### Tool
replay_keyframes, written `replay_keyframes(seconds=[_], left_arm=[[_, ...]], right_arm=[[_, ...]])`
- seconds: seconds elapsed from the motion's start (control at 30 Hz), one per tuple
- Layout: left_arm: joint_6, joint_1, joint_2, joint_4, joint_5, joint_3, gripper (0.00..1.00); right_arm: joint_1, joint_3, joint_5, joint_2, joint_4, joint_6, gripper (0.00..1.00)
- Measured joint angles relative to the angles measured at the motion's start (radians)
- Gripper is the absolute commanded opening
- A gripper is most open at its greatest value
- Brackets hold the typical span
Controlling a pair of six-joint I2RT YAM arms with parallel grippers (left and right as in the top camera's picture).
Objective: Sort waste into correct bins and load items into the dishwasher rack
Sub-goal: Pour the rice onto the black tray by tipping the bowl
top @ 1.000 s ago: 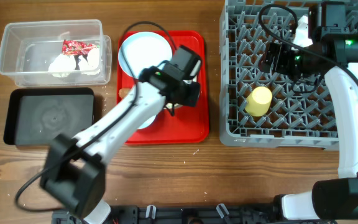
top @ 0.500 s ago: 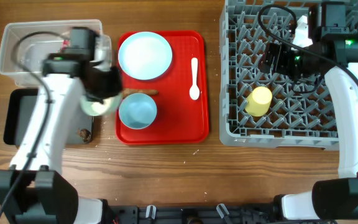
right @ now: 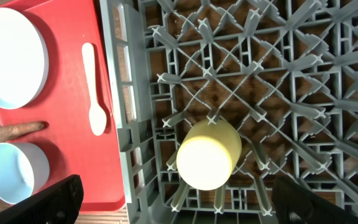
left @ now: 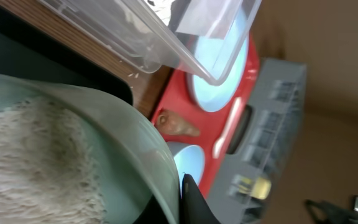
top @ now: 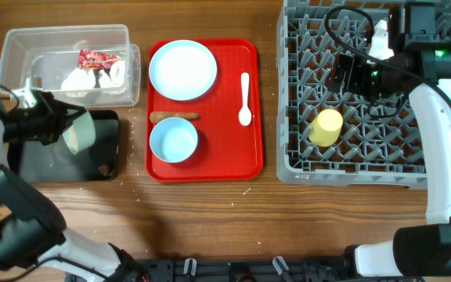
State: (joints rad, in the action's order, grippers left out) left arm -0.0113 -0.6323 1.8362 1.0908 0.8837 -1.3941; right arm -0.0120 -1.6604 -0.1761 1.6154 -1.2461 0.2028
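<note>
My left gripper (top: 61, 127) is shut on the rim of the pale-green bowl (top: 78, 131) and holds it tilted on its side over the black tray (top: 45, 160). In the left wrist view the bowl (left: 123, 143) holds white rice (left: 30, 155), with one finger (left: 191, 202) against its rim. A small brown lump (top: 102, 168) lies in the black tray. The clear tub (top: 22, 47) holds the red wrapper (top: 96, 58) and tissue (top: 84, 78). My right gripper (top: 343, 72) is open above the grey rack (top: 296, 94), where the yellow cup (top: 326, 128) lies.
The red serving tray (top: 225, 157) carries the pale-blue plate (top: 182, 69), the brown food stick (top: 173, 117), the pale-blue bowl (top: 173, 141) and the white spoon (top: 244, 98). The right wrist view shows the cup (right: 208, 154) among the pegs.
My left arm swung from the red tray leftward with the pale-green bowl, now tilted over the black tray. The brown lump now lies in that tray. The right arm has not moved.
</note>
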Motion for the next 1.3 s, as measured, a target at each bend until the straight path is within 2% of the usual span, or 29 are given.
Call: replay_keyframes(seconds=[0.07,0.1,0.33,0.63,1.03,1.3], left_arm=[[-0.006,-0.026,0.027,0.003,0.054,0.000,0.04],[-0.011,-0.069,0.063,0.006,0.136,0.000,0.04],[-0.014,-0.212,0.143,0.004,0.350,0.000,0.04],[0.001,-0.232,0.156,0.005,0.605,0.000,0.04],[0.119,-0.232,0.156,0.070,0.660,0.000,0.04],[0.080,-0.232,0.156,0.080,0.660,0.000,0.04]], right_arm=[[0.000,0.000,0.000,0.000,-0.008,0.000,0.98],[0.000,0.000,0.000,0.000,-0.010,0.000,0.98],[0.000,0.000,0.000,0.000,-0.020,-0.003,0.98],[0.000,0.000,0.000,0.000,-0.024,-0.003,0.98],[0.000,0.000,0.000,0.000,-0.027,-0.003,0.98],[0.000,0.000,0.000,0.000,-0.026,-0.004,0.98]])
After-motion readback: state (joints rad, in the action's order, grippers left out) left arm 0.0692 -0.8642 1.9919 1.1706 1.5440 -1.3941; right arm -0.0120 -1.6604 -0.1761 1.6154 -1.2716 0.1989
